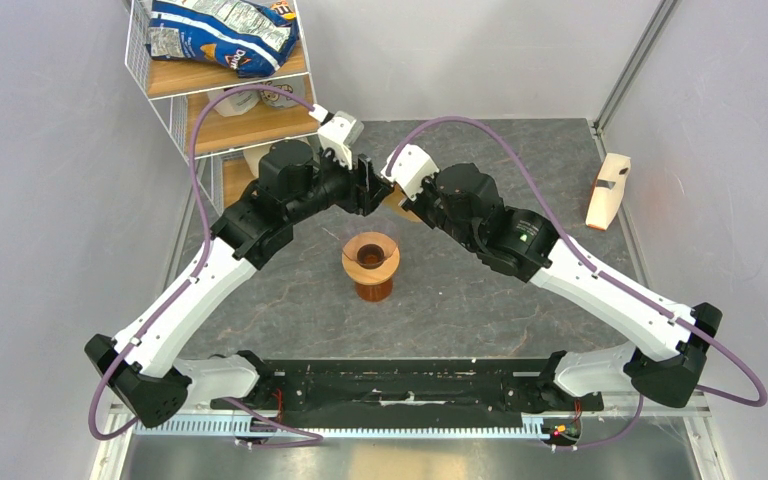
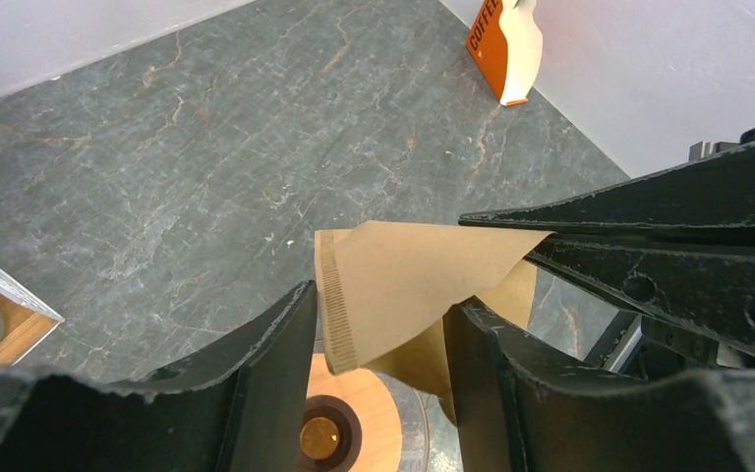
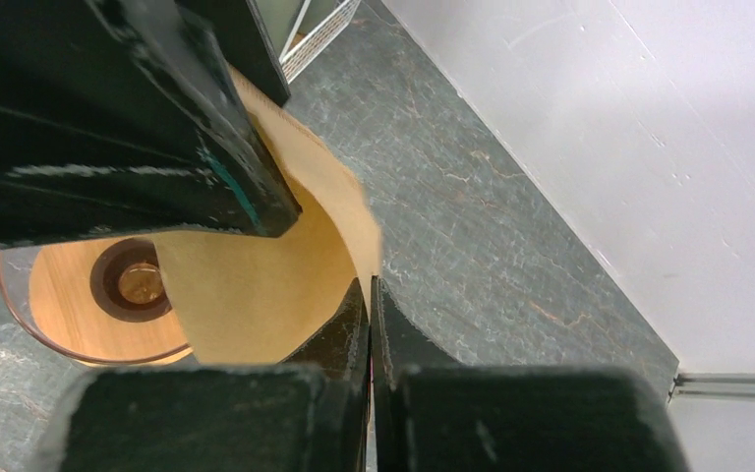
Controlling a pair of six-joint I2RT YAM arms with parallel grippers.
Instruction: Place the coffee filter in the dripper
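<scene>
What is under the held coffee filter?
The dripper stands below the coffee filter; its wooden ring and dark centre hole show. The paper hides part of the ring.

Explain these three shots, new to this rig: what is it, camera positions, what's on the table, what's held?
Two robot arms are bolted at the table's near edge. The wide picture looks down from above and behind them; the other two come from a camera on each wrist. On the grey table stands the dripper, a wooden ring atop an amber glass vessel; an orange and cream coffee bag sits far right, a wire shelf back left. The right arm's fingers are shut on the coffee filter, held up near the dripper. The left arm's fingers are open, one either side of the paper.
</scene>
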